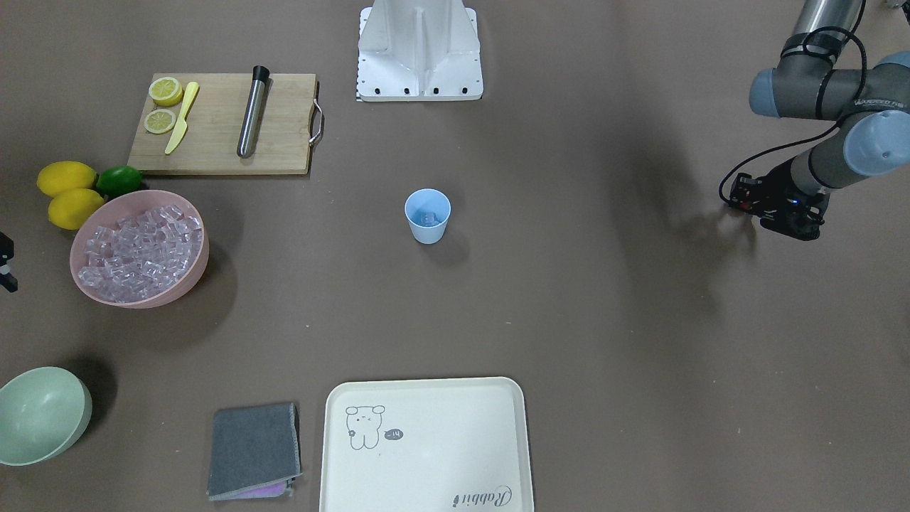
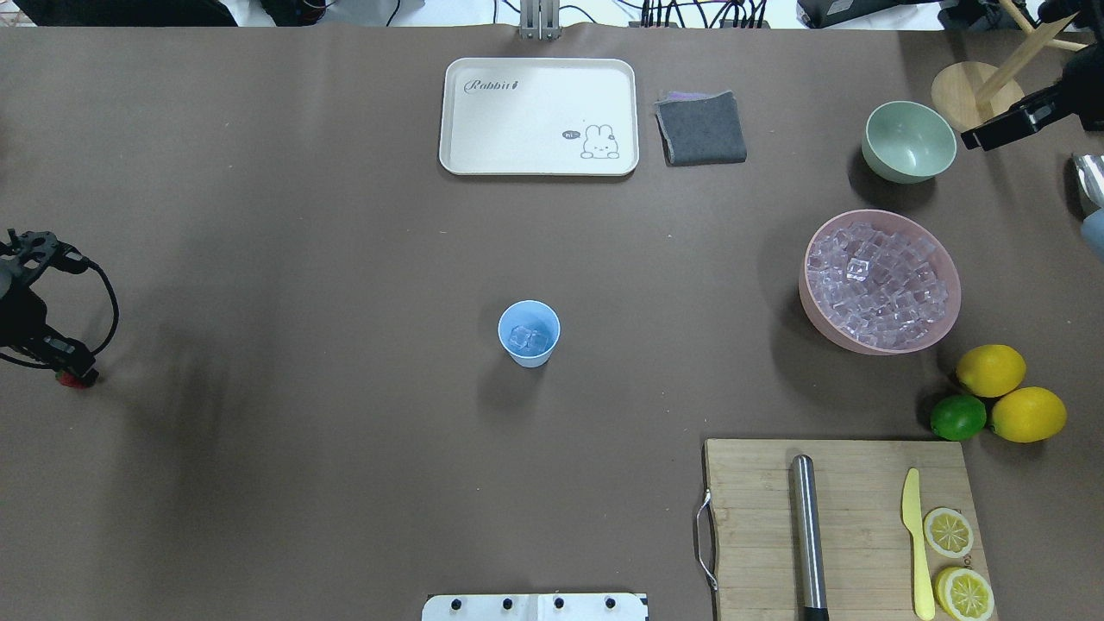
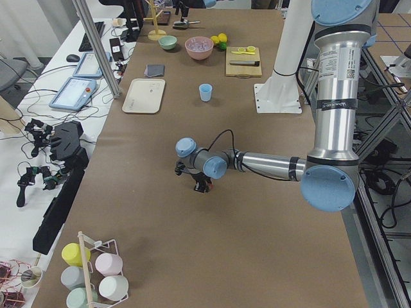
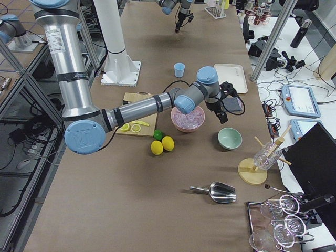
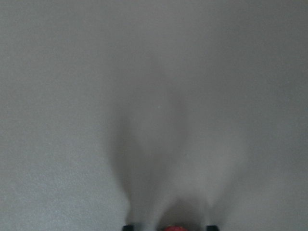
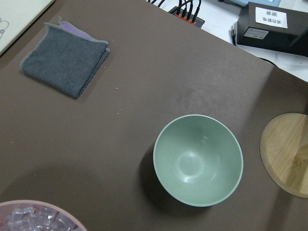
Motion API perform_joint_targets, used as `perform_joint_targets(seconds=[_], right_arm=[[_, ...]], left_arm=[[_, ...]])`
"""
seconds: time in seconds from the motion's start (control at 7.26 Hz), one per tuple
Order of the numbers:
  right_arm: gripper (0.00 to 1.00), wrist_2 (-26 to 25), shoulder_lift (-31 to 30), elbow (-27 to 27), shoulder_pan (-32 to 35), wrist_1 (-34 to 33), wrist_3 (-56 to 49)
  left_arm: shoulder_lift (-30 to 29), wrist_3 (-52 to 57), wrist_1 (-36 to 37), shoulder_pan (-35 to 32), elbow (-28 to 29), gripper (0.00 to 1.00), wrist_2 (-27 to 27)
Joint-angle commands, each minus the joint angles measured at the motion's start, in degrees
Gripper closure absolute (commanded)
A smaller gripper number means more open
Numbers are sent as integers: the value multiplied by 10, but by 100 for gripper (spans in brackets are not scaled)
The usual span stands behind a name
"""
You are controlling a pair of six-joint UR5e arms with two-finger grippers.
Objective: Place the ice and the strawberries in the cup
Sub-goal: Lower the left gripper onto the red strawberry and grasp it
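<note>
The light-blue cup (image 2: 529,334) stands upright mid-table with a few cubes of ice (image 2: 528,338) inside. More ice (image 2: 880,276) fills the pink bowl (image 2: 862,346) at the overhead view's right. My left gripper (image 2: 71,373) hangs above the table at that view's far left, well away from the cup, half open and closing on a small red strawberry (image 5: 175,227). My right gripper (image 2: 1007,126) hovers between the pink bowl and the pale green bowl (image 6: 198,161); its fingers do not show clearly, so I cannot tell whether it is open or shut.
A cutting board (image 2: 845,526) carries a steel muddler, a yellow knife and lemon halves. Two lemons and a lime (image 2: 957,417) lie beside the pink bowl. A cream tray (image 2: 539,116) and grey cloth (image 2: 700,128) sit at the far edge.
</note>
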Motion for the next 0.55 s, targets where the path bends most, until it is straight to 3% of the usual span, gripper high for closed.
perform_joint_targets(seconds=[0.0,0.41], right_arm=[[0,-2,2,0,-2,0,0],[0,-6,4,0,-2,0,1]], left_arm=[[-1,1,1,1,2,80,2],[-3,-1,4,0,4,92,2]])
